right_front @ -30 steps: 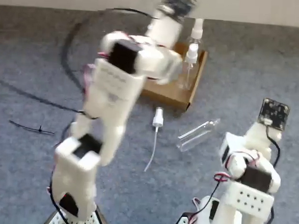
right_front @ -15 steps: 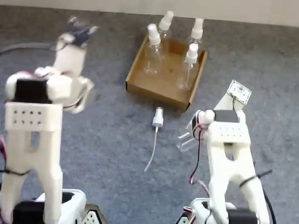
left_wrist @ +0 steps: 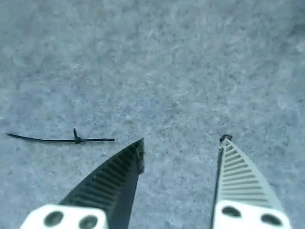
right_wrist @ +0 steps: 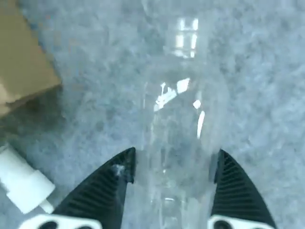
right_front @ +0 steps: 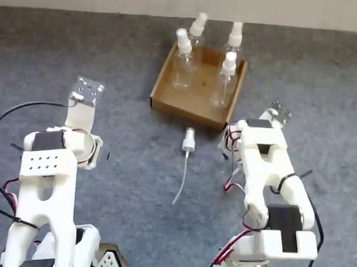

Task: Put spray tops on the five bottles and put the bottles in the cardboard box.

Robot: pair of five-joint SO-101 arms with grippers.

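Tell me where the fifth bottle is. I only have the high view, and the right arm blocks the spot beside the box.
Observer: The clear bottle lies on the carpet, between the open fingers of the right pincer.
Operator: Is it gripped?
Observer: The fingers straddle it, but I can't tell whether they touch it.
Operator: What about the other arm?
Observer: The left pincer is open over the carpet, with a black cable tie lying near it.
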